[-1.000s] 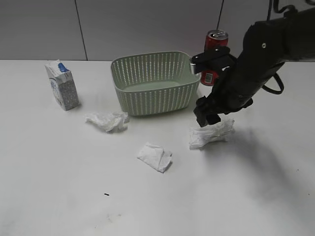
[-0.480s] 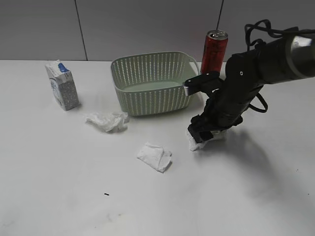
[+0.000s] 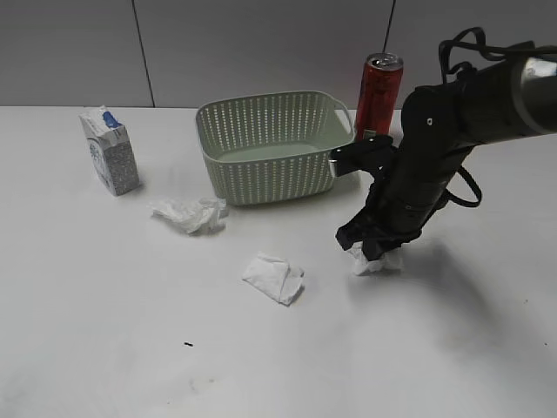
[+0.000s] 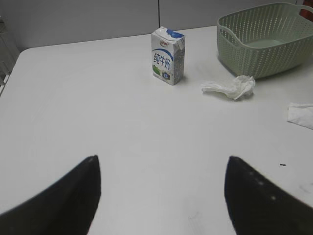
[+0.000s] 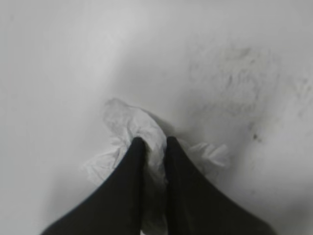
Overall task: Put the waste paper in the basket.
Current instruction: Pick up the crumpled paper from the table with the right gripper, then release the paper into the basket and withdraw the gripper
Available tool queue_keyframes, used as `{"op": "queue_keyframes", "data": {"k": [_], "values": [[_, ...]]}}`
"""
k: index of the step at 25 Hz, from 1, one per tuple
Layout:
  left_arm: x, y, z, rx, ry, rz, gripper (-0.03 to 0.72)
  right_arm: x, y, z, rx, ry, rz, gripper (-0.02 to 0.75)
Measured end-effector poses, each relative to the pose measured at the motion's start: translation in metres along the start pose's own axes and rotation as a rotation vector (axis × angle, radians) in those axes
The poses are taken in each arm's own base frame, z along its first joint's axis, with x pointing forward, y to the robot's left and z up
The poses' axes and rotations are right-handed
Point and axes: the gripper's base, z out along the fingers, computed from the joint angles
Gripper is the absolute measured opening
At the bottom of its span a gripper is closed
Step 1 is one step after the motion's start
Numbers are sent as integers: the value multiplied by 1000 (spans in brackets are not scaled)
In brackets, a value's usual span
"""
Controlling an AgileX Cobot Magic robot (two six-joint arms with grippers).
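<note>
Three white paper wads show. My right gripper (image 3: 370,248) is shut on one wad (image 3: 376,261) at the table surface, right of centre; in the right wrist view the black fingers (image 5: 190,196) pinch the wad (image 5: 129,122) between them, the gripper (image 5: 154,142) pointing down at it. A second wad (image 3: 190,214) lies front-left of the pale green basket (image 3: 270,146). A third, flatter wad (image 3: 275,277) lies in front of the basket. My left gripper (image 4: 161,159) is open and empty over bare table, out of the exterior view. The basket looks empty.
A tall red can (image 3: 379,94) stands just right of the basket, behind my right arm. A grey-white milk carton (image 3: 110,150) with a blue top stands at the left, also in the left wrist view (image 4: 167,55). A wall closes the far side.
My right gripper came down onto the right-hand wad and closed on it; the wad is bunched smaller and has shifted slightly right. The other wads have not moved.
</note>
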Motion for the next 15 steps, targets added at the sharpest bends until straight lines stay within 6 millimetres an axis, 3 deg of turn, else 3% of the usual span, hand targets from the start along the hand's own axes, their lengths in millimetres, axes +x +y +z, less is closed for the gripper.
{"op": "queue_keyframes", "data": {"k": [3, 7, 11, 15], "values": [[0, 0, 0, 0, 0, 0, 575, 2, 4, -18, -37, 1, 14, 64], [0, 0, 0, 0, 0, 0, 571, -8, 6, -76, -59, -167, 18, 64], [0, 0, 0, 0, 0, 0, 564, -27, 6, -137, -57, -452, 27, 63], [0, 0, 0, 0, 0, 0, 563, -53, 5, -171, -69, -754, 84, 58]]}}
